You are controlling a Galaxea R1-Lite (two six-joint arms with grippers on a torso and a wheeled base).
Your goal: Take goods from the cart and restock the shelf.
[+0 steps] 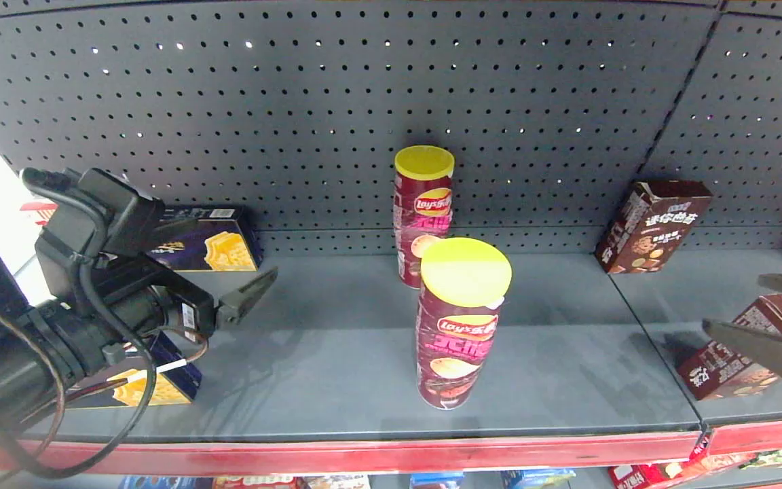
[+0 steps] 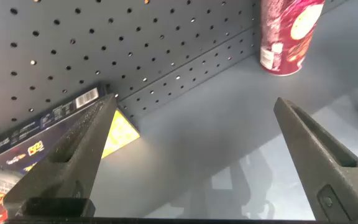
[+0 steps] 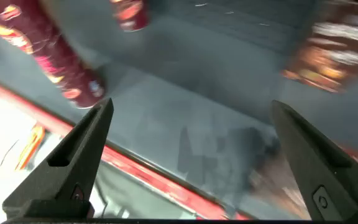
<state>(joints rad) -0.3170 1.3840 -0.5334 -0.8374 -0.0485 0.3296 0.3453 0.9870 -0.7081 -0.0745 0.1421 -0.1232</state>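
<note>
Left pincer (image 2: 194,102) and right pincer (image 3: 191,104) gape wide (both empty) at the shelf (image 1: 337,353).

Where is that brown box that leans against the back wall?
In the head view, the brown box stands tilted against the pegboard at the back of the shelf, in its right section, right of the rear chip can and behind another brown box.

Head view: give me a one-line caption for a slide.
Front chip can and rear chip can stand upright on the grey shelf, flanked by the open, empty left gripper and right gripper.
</note>
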